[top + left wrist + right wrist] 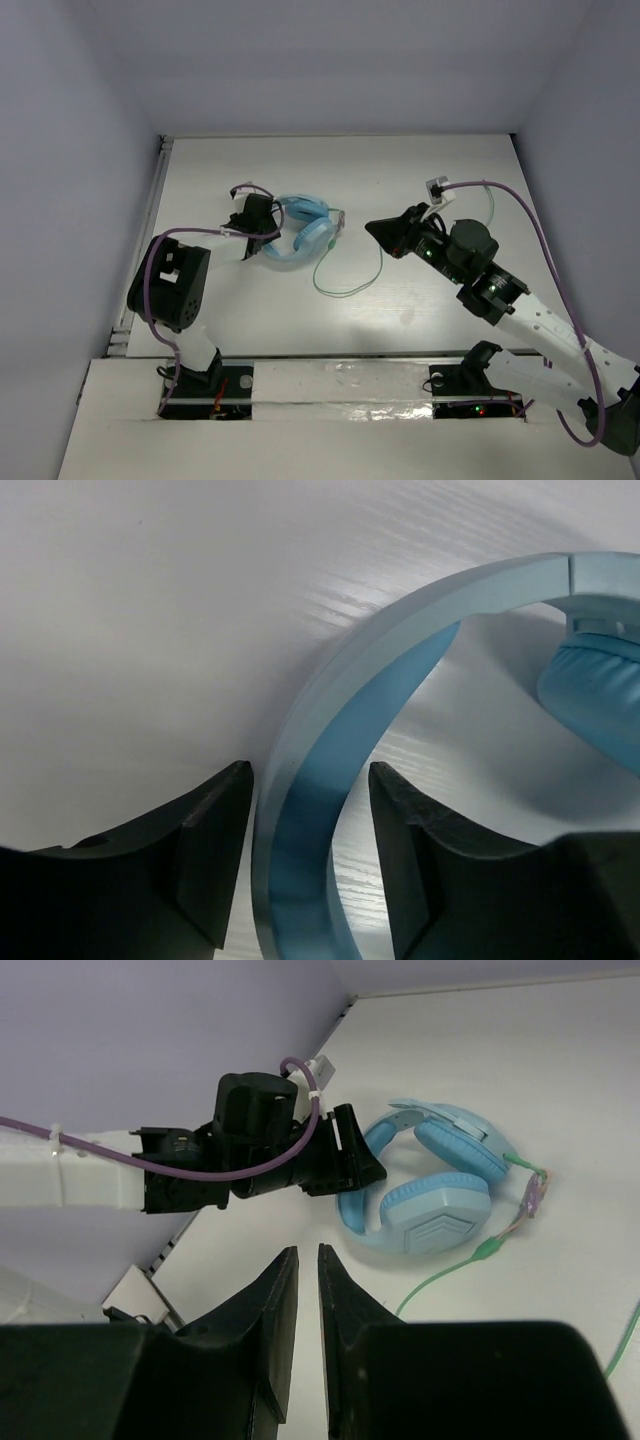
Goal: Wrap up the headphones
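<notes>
The headphones [300,232] lie left of centre on the table [420,170], with their cable [350,285] trailing loose towards the right arm. Our left tool [308,775] straddles the headband [400,630], partly open and not yet pinching. Our right tool [305,1255], barely parted and empty, hovers well apart to the right

You have no readable text, brand, label or number in any view. The only mark is a stack of embossed chevrons on the outer face of one earcup [438,1218] of the headphones [455,1155].
</notes>
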Controlling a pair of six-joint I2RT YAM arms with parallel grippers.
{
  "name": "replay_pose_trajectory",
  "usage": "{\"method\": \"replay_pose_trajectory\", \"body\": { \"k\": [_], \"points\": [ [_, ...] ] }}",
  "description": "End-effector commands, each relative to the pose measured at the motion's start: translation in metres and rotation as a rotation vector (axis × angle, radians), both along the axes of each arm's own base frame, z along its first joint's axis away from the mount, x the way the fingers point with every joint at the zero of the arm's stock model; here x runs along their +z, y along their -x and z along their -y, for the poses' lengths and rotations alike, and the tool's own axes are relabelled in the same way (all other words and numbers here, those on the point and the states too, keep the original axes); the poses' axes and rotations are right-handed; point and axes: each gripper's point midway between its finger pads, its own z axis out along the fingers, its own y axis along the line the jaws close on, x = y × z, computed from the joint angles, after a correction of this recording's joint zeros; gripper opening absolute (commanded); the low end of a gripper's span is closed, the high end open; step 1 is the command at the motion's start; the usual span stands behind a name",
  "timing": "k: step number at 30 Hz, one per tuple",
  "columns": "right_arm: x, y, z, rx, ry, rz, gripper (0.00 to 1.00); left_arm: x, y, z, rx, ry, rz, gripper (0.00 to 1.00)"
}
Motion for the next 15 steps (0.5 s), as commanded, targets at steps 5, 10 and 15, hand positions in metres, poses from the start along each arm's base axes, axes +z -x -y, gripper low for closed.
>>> {"method": "replay_pose_trajectory", "body": {
  "k": [5, 10, 15],
  "points": [
    [0.015, 0.000, -0.001, 0.005, -0.026, 0.055, 0.20, -0.005, -0.003, 0.004, -0.026, -0.038, -0.022, 0.29],
    [0.014, -0.003, -0.001, -0.007, -0.022, 0.050, 0.18, 0.005, -0.006, 0.009, -0.040, -0.014, -0.014, 0.00],
    [0.005, -0.006, -0.005, 0.001, 0.003, 0.026, 0.03, 0.084, -0.006, 0.032, -0.147, 0.080, 0.102, 0.00]
  ]
}}
